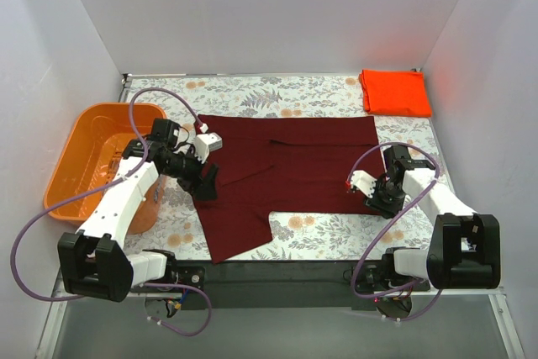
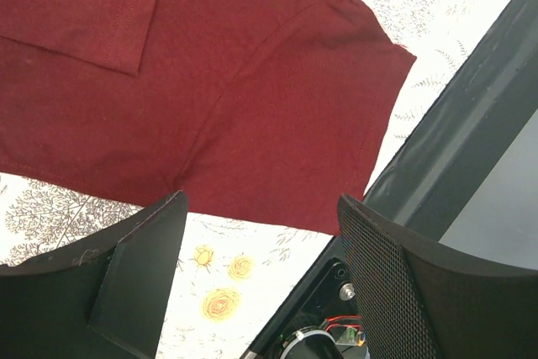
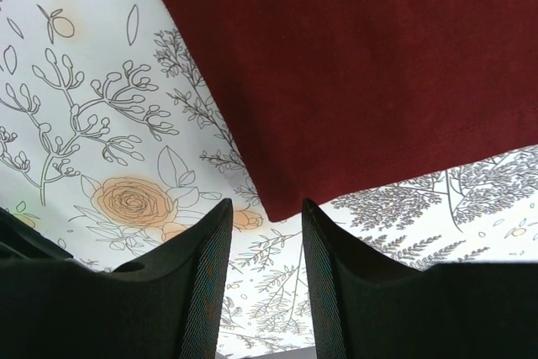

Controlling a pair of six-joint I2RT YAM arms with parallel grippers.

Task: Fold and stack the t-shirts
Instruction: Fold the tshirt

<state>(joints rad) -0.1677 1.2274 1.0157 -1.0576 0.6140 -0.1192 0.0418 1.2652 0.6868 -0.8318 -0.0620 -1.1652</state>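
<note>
The dark maroon t-shirt [image 1: 294, 166] lies spread flat across the middle of the table, with one part folded over itself and a sleeve reaching toward the near edge. The bright orange-red t-shirt [image 1: 395, 92] is a folded rectangle at the back right corner. My left gripper [image 1: 204, 184] is open and empty over the shirt's left side. In the left wrist view it [image 2: 261, 208] hovers just short of the sleeve [image 2: 252, 107]. My right gripper [image 1: 380, 201] is open and empty at the shirt's near right corner. In the right wrist view it [image 3: 265, 203] has that corner [image 3: 277, 208] just ahead of its fingertips.
An orange plastic basket [image 1: 71, 157] stands at the left edge beside the left arm. The tablecloth is floral [image 1: 328, 229]. A dark bar [image 2: 454, 132] runs along the table's near edge. White walls close in the back and both sides.
</note>
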